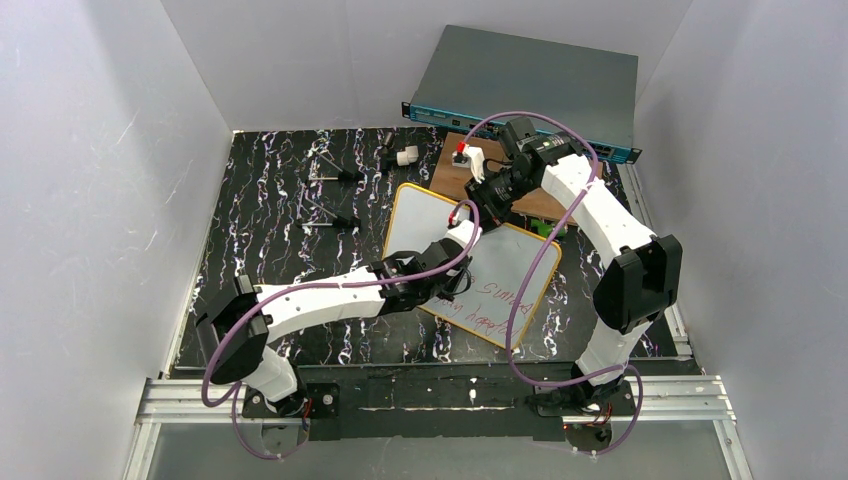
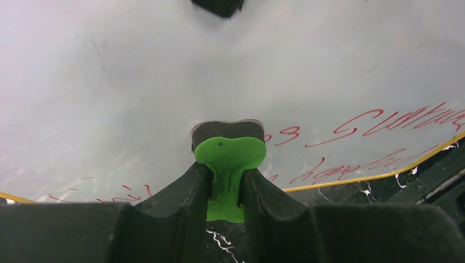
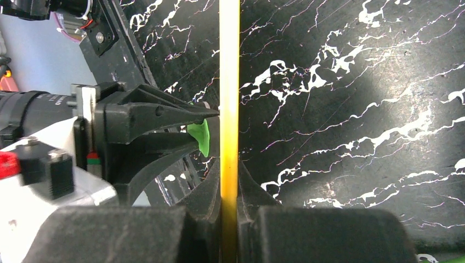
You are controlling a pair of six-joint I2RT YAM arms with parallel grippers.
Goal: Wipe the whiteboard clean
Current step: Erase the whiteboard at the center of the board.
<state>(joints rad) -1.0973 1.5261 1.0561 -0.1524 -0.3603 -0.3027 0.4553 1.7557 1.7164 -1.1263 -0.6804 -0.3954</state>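
The whiteboard (image 1: 415, 225), white with a thin orange-yellow frame, lies mid-table with red handwriting (image 1: 492, 300) on its near part. My left gripper (image 1: 463, 228) is shut on a green eraser (image 2: 230, 153) whose dark pad rests against the white face (image 2: 137, 82), just above the red writing (image 2: 384, 120). My right gripper (image 1: 487, 197) is shut on the board's far edge. In the right wrist view that yellow edge (image 3: 229, 82) runs straight up between the closed jaws of my right gripper (image 3: 229, 175), and the eraser (image 3: 201, 137) shows just to the left.
A brown wooden board (image 1: 450, 172) lies behind the whiteboard. A grey box with a teal front (image 1: 530, 80) stands at the back. Two black tools (image 1: 335, 175) (image 1: 330, 222) and a white piece (image 1: 405, 157) lie to the left.
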